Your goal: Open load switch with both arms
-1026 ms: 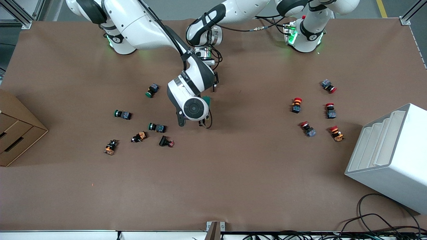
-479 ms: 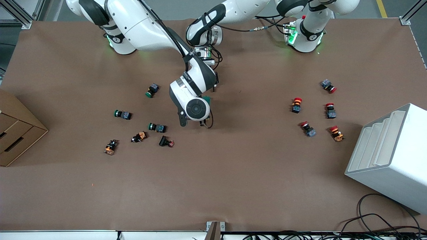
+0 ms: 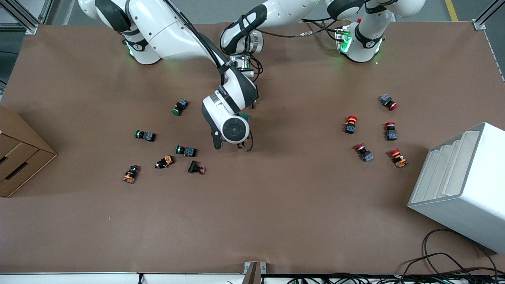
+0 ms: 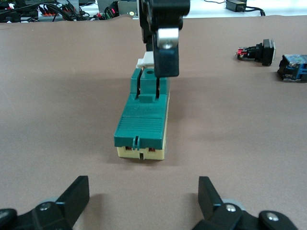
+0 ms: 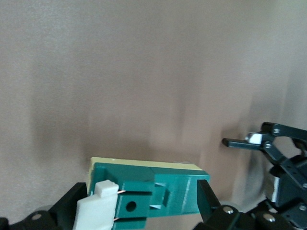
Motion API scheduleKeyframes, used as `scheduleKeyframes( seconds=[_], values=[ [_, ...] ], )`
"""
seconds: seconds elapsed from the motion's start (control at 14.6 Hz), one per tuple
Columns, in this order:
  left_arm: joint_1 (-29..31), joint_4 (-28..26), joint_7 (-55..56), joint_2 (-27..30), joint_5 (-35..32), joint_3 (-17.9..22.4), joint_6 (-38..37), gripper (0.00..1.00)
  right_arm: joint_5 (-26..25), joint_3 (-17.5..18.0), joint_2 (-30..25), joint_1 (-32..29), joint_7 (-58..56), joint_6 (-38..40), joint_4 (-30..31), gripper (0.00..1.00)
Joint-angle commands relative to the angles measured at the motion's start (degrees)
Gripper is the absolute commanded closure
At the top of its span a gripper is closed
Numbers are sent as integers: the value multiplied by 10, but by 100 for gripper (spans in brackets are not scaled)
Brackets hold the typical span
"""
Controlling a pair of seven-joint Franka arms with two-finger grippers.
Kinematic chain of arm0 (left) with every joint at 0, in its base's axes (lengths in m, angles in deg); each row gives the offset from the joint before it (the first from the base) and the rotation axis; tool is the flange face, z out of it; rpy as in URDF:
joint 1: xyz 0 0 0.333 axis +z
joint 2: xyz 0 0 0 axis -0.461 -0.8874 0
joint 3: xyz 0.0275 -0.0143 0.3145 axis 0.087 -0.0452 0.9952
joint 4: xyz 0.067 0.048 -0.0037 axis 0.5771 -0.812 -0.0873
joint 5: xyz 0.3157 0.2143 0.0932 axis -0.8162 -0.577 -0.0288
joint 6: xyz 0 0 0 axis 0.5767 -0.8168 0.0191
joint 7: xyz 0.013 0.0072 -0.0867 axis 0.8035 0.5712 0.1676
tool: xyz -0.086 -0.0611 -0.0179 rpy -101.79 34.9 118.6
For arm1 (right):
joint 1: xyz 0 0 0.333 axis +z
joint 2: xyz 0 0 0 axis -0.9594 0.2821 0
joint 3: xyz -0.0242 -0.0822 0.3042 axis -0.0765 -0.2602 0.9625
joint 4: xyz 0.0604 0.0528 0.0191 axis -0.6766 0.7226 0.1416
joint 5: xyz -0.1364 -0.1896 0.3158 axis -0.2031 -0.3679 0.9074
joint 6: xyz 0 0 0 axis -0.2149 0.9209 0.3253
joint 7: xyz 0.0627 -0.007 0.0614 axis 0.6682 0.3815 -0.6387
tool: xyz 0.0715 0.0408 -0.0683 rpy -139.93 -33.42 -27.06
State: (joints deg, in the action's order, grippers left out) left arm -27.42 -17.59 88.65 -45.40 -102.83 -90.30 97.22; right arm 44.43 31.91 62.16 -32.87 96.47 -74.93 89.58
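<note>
Brown matte tabletop (image 3: 276, 205), aluminium frame posts at the corners, black cables (image 3: 453, 264) trailing off the edge at 5 o'clock in the front view. White ribbed bin (image 3: 461, 185) at the left arm's end, compartments look empty. Cardboard drawer box (image 3: 19, 157) at the right arm's end, contents not visible. Green-capped push buttons (image 3: 145, 135) scattered at 9 o'clock of centre, red-capped push buttons (image 3: 351, 124) clustered at 3 o'clock. Load switch (image 4: 143, 120) lies flat mid-table, mostly hidden under the right wrist in the front view: boxy dark-green ribbed plastic top, cream base, white lever piece (image 5: 96, 208) at one end. Right hand (image 5: 139, 201) is down at the lever end, fingers either side of the green body; they do not grip it. Left hand (image 4: 144, 196) sits low at the switch's other end, fingers spread wide, holding nothing.
</note>
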Motion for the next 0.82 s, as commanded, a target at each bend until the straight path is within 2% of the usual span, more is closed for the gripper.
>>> scheduleKeyframes(
  seconds=[0.0, 0.21, 0.75],
  values=[
    [-5, 3, -1, -2, -2, 6, -5, 0, 16, 3, 0, 10, 5, 57, -21, 0],
    [-4, 7, -33, 0, 0, 6, -5, 1, 19, 13, 0, 3, 4, 102, -41, 0],
    [-4, 4, -32, -1, 0, 6, -5, 0, 20, 16, -5, 3, -12, 145, -45, 0]
  ],
)
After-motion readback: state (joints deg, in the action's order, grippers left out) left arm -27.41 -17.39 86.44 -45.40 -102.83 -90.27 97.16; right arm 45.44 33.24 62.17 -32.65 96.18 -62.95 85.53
